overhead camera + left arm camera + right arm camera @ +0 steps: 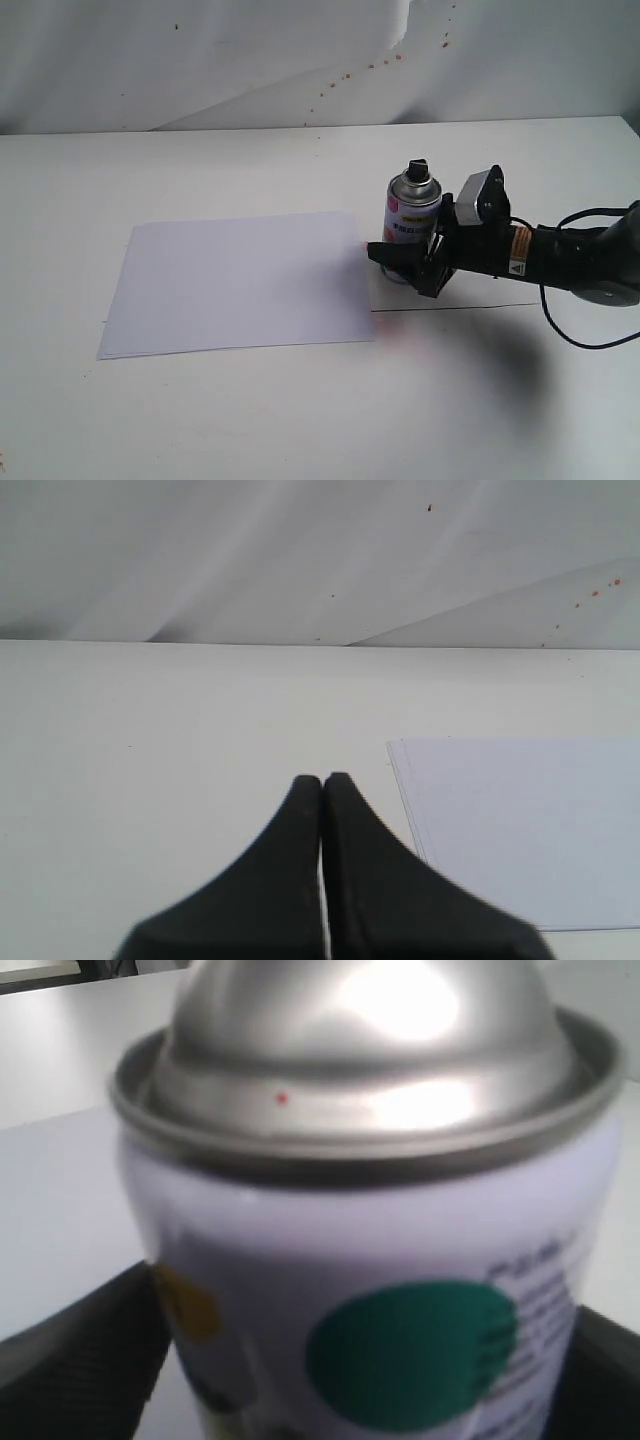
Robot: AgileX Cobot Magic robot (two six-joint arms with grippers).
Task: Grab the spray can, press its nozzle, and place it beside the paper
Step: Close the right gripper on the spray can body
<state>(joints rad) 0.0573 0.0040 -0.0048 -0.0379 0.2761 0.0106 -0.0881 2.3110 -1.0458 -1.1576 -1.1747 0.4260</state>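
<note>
The spray can (370, 1230) fills the view — silver shoulder, green dot — right claw (345, 1365) hugging it.

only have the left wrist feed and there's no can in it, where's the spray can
Observer: The spray can stands upright on the table, just off the right edge of the paper in the exterior view.
Operator: right gripper on it
Observer: Yes, the right gripper has a finger against each side of the can's lower body.
Operator: nozzle on top
Observer: Yes, a black nozzle sits on top of the can.
</note>
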